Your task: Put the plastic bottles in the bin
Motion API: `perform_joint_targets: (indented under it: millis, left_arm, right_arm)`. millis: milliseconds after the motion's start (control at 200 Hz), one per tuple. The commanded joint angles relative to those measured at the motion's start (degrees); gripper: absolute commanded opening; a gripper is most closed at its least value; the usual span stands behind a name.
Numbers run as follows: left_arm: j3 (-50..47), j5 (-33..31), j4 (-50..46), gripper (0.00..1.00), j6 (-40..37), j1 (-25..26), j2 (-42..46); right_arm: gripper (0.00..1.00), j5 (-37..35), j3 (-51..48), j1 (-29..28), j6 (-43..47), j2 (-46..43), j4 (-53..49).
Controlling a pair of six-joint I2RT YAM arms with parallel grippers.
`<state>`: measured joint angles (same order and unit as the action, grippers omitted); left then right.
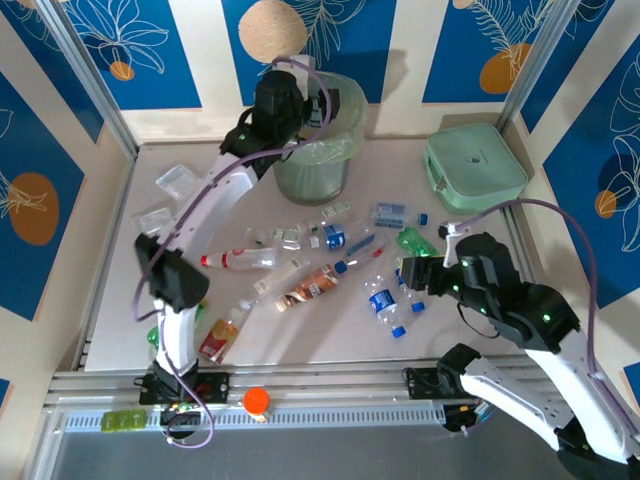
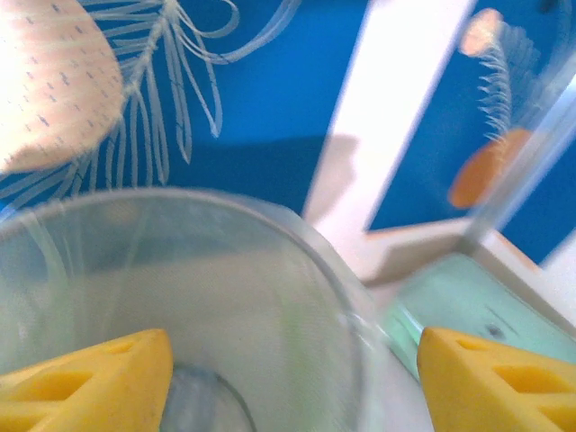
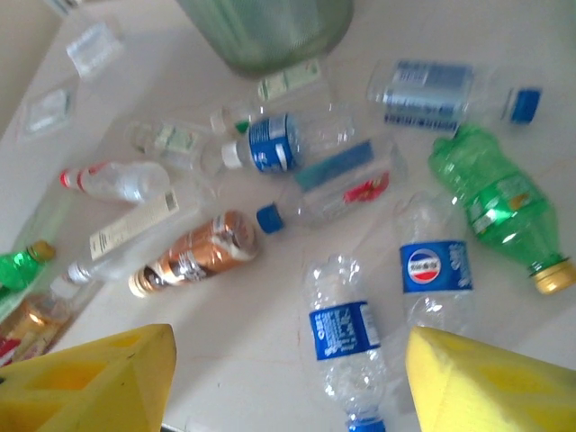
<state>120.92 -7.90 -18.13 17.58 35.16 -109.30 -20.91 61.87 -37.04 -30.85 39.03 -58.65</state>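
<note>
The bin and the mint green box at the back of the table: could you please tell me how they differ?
The bin is round and tall; the mint green box is square and flat. The bin is translucent with an open top; the box looks opaque and closed. Both are pale green and stand at the far side of the table.

Pale table (image 1: 300, 340) bears scattered plastic bottles (image 1: 308, 287), bin (image 1: 312, 175) (upright), mint box (image 1: 475, 165).

Positions of plastic bottles (image 1: 310, 285) and bin (image 1: 315, 178)
The plastic bottles are scattered on their sides across the tabletop (image 1: 300, 335), near the upright bin, a round pale green translucent basket with a clear liner. A green bottle (image 3: 490, 202), a brown bottle (image 3: 193, 255) and clear blue-labelled bottles (image 3: 346, 337) are included.
</note>
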Motion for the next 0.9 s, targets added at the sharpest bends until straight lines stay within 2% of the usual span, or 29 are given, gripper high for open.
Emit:
perform_joint_targets:
  millis: [0,155,270,385,650,895]
  left_arm:
    - [-14.6,3.7,-0.8,0.71,5.3,3.4,9.8]
    - [-33.9,5.6,-2.0,0.71,6.4,7.6,25.2]
    - [-45.2,7.9,-5.6,0.72,8.8,7.7,35.7]
    - [-54.3,12.1,-9.0,0.72,8.8,7.7,43.9]
    - [-65.2,11.9,-17.0,0.74,10.9,7.6,56.9]
    - [-62.8,11.4,-25.4,0.74,12.1,7.6,56.2]
  right_arm:
    - [0.68,5.5,-4.0,0.1,-3.4,3.3,0.7]
    - [0.69,7.5,-6.1,-0.1,-4.5,10.0,2.5]
    - [0.70,8.8,-6.0,-0.1,-1.6,18.0,2.7]
    - [0.71,6.9,-5.9,0.8,0.3,25.1,2.4]
    - [0.75,7.6,-4.7,3.0,3.2,40.1,3.7]
    - [0.76,9.6,-4.6,2.7,4.7,48.9,7.7]
